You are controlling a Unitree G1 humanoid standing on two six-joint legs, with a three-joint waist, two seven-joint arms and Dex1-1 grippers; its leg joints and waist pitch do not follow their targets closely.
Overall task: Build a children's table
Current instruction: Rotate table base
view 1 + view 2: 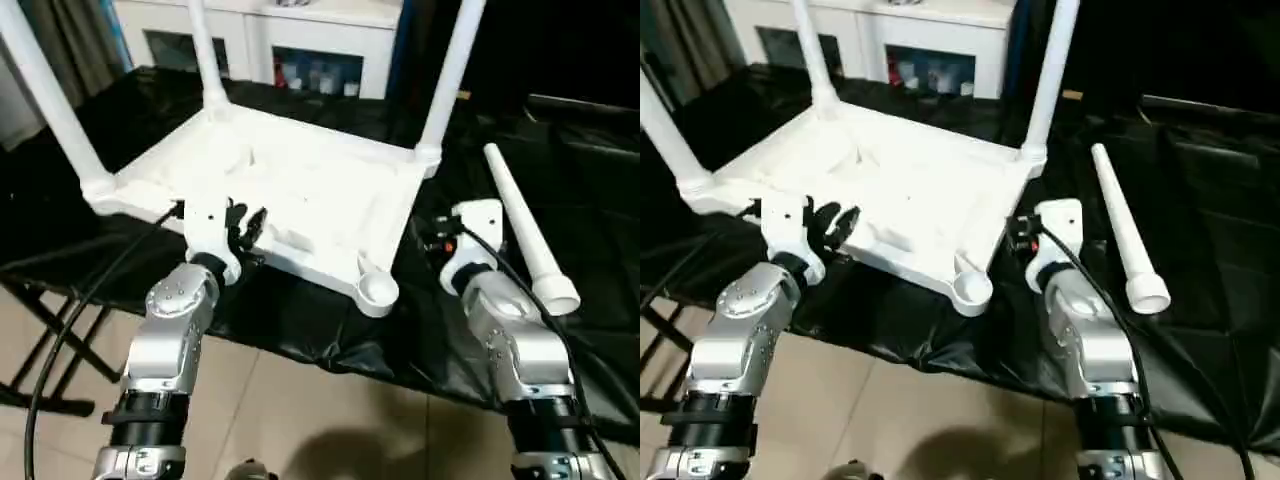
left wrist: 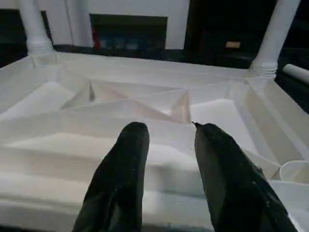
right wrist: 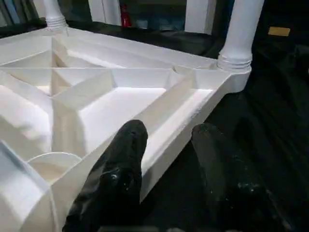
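The children's table top [image 1: 300, 180] lies upside down on a black-covered bench, ribbed underside up. Three white legs stand in its corner sockets: one at the left [image 1: 50, 100], one at the back [image 1: 205, 55], one at the right rear [image 1: 450, 70]. The near right socket [image 1: 377, 290] is empty. A fourth leg [image 1: 525, 235] lies loose on the cloth to the right. My left gripper [image 2: 169, 130] is open at the top's near edge, nothing between its fingers. My right gripper [image 3: 166, 130] is open beside the top's right edge, near the empty socket.
A white cabinet [image 1: 300, 40] with glass doors stands behind the bench. The black cloth [image 1: 560, 150] hangs over the bench's front edge above a tiled floor. Black folding bench legs [image 1: 40, 340] and a cable run at the left.
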